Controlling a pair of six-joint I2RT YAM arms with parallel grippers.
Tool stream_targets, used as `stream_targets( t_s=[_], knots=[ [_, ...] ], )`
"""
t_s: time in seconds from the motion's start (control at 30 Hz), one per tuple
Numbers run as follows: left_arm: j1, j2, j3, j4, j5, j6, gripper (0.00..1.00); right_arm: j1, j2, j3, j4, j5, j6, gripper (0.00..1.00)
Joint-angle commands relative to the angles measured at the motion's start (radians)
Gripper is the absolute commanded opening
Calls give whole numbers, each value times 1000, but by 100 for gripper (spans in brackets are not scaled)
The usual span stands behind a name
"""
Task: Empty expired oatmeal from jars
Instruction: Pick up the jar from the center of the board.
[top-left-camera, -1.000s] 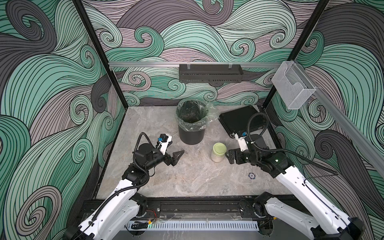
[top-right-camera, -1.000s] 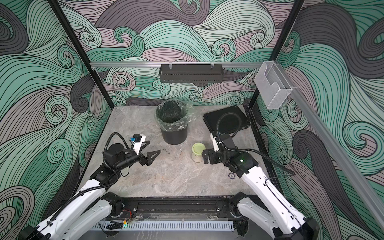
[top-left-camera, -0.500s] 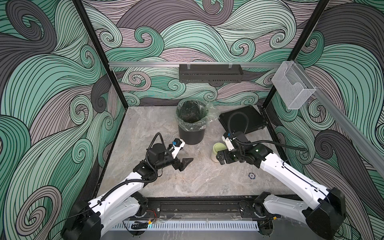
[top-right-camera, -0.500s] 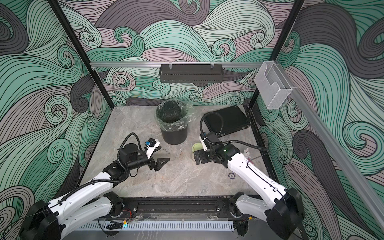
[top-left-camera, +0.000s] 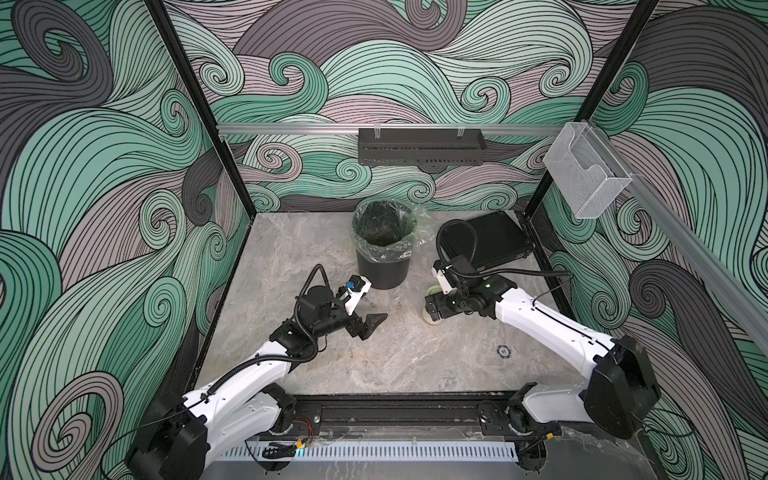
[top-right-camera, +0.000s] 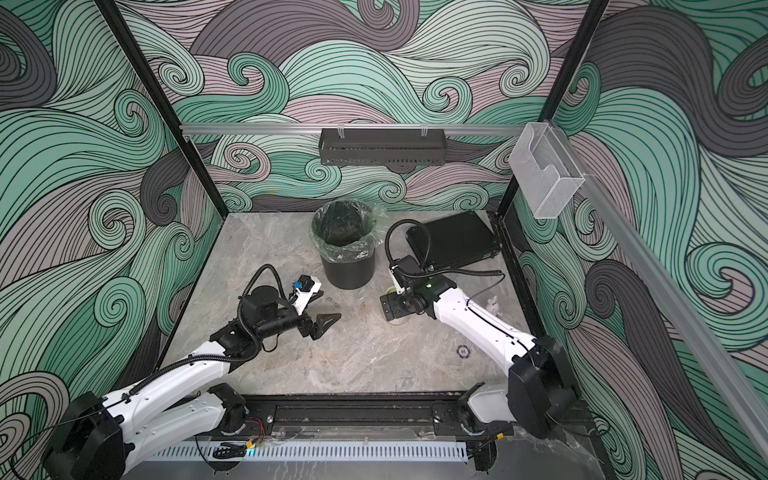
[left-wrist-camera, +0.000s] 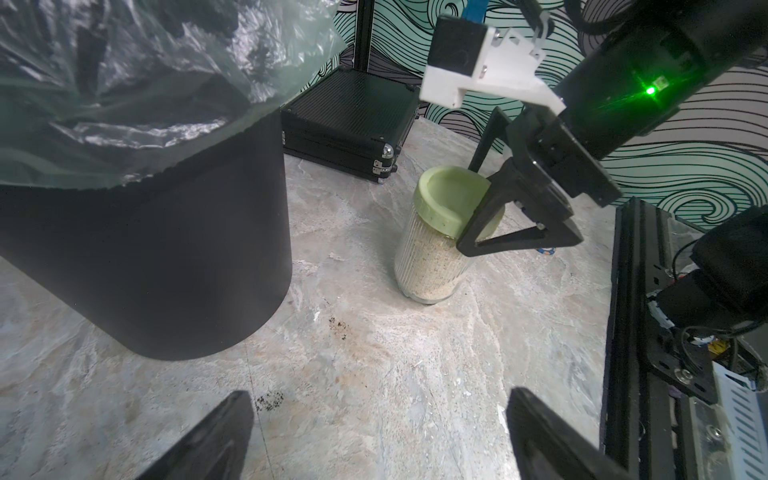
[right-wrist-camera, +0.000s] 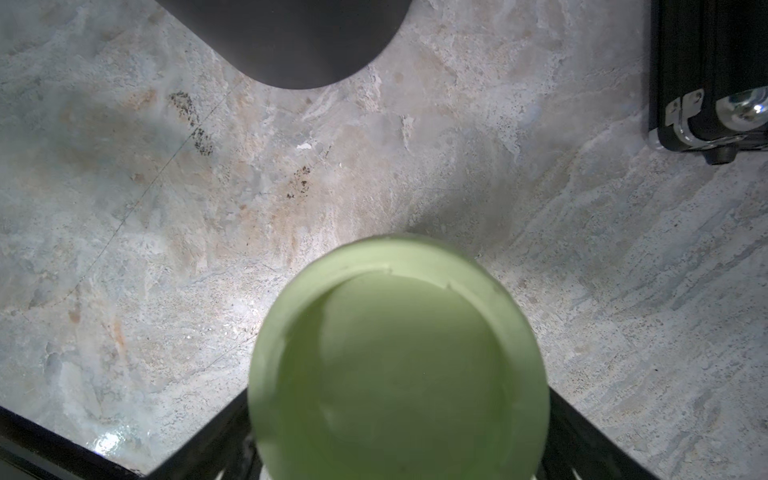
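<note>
Swirl-patterned teal walls enclose a grey marbled tabletop; a black shelf hangs behind.

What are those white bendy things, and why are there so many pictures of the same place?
They are two robot arms with pinching grippers. Two pictures look down from above at the table. The other two come from cameras on each arm's wrist. On the table are a black bin with a plastic bag, a flat black case, and a jar of oatmeal with a green lid. The left gripper is open and holds nothing. The right gripper has a finger on each side of the lid; whether it squeezes yet, I cannot tell.
</note>
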Motion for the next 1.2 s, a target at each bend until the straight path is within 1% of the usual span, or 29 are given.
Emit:
stream_targets(
  t_s=[0.0,0.2,0.27,0.4,0.53,0.67,0.87,0.97,1.03,1.17],
  knots=[
    [-6,19,9,35,-2,6,95,6,14,34,22,15,-17,85],
    [-7,25,10,43,0,18,95,6,7,32,23,3,-16,66],
    [-7,23,10,48,8,23,95,5,-10,21,24,1,-13,62],
    [-7,20,7,60,42,35,95,6,-62,-4,25,-11,4,57],
    [-8,21,2,92,105,53,95,4,-126,-22,29,-35,29,55],
    [-17,40,25,96,159,54,93,3,-188,-27,27,-89,68,53],
    [-34,68,62,122,173,54,92,4,-281,-21,22,-188,136,50],
    [-40,100,97,127,202,51,92,5,-314,-7,26,-242,178,50],
    [-51,127,126,128,224,51,91,6,-323,10,32,-273,201,49],
    [-75,160,151,155,226,56,91,6,-321,43,42,-320,229,48]
  ],
)
